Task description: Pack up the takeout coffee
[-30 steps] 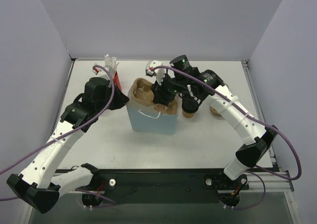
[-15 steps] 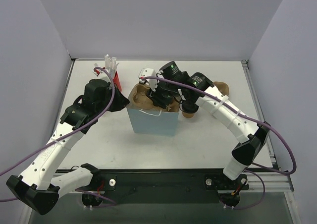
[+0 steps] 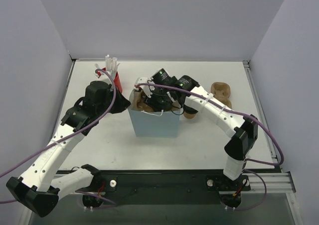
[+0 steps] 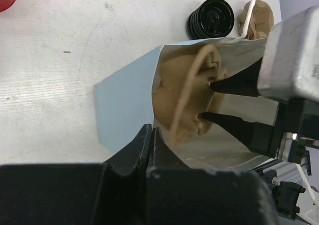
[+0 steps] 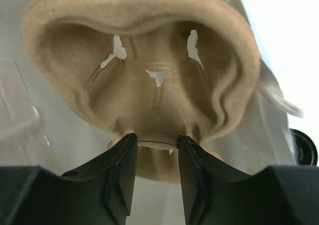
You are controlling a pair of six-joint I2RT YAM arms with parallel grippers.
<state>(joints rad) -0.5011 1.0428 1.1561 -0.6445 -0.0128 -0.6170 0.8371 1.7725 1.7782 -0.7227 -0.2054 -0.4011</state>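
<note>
A light blue paper bag [image 3: 154, 125] stands open mid-table. My left gripper [image 3: 124, 103] is shut on its left rim, fingertips pinched on the paper in the left wrist view [image 4: 151, 130]. My right gripper [image 3: 152, 101] is shut on a tan moulded-pulp cup carrier [image 3: 144, 104] and holds it in the bag's mouth; the right wrist view shows the fingers [image 5: 122, 155] clamping the carrier's centre tab [image 5: 144, 75]. The takeout coffee [image 3: 189, 114] stands right of the bag, mostly hidden under my right arm. Its black lid [image 4: 212, 18] shows beyond the bag [image 4: 124, 105].
A second pulp carrier [image 3: 222, 91] lies at the back right, also in the left wrist view [image 4: 256, 18]. A red cup [image 3: 114, 79] with white items stands behind the left gripper. Grey walls enclose the table on three sides.
My right gripper has moved straight down with the carrier, into the bag's mouth. The carrier at the back right is now uncovered. The left gripper has held still.
</note>
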